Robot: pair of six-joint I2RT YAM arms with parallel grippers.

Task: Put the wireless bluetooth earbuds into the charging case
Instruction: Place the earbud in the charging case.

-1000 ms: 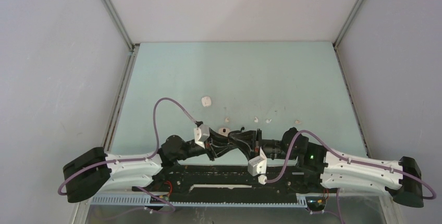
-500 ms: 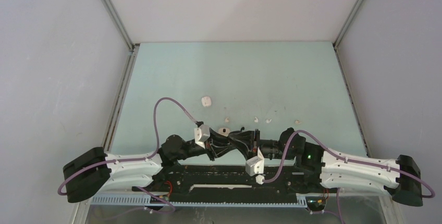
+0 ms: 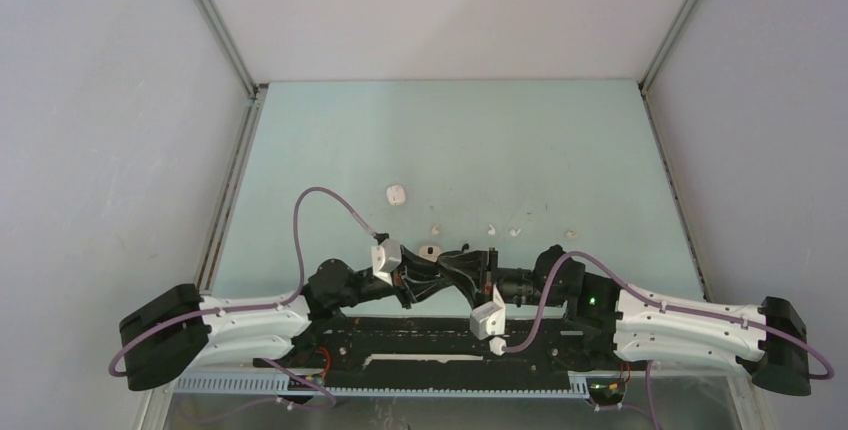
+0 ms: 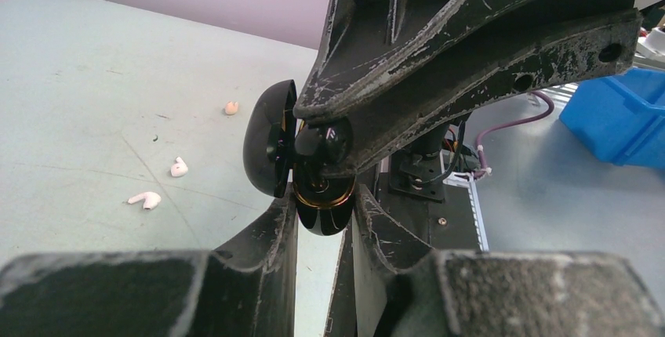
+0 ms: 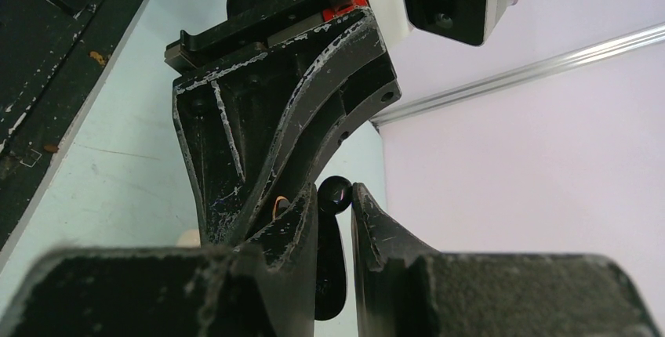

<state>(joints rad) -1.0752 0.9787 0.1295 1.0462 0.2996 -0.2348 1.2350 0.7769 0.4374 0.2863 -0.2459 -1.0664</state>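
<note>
My left gripper (image 4: 323, 204) is shut on a glossy black charging case (image 4: 321, 218) with a gold rim. Its lid (image 4: 267, 149) hangs open to the left. My right gripper (image 5: 335, 196) is shut on a small black glossy bud (image 5: 335, 193). It holds the bud right at the case's open top, where its fingers (image 4: 439, 47) reach in from above. In the top view both grippers meet near the table's front (image 3: 465, 268). Whitish earbuds lie loose on the table (image 4: 145, 199) (image 4: 179, 168) (image 4: 231, 107), in a row beyond the grippers in the top view (image 3: 491, 229).
A white pebble-like case (image 3: 397, 194) lies farther back on the left. Another small whitish case (image 3: 430, 250) sits just behind the left wrist. A blue bin (image 4: 623, 114) stands off the table by the black base rail (image 3: 420, 335). Grey walls enclose the table.
My right wrist has shifted slightly to the left and turned a little toward the case. The left arm and the loose earbuds have stayed put.
</note>
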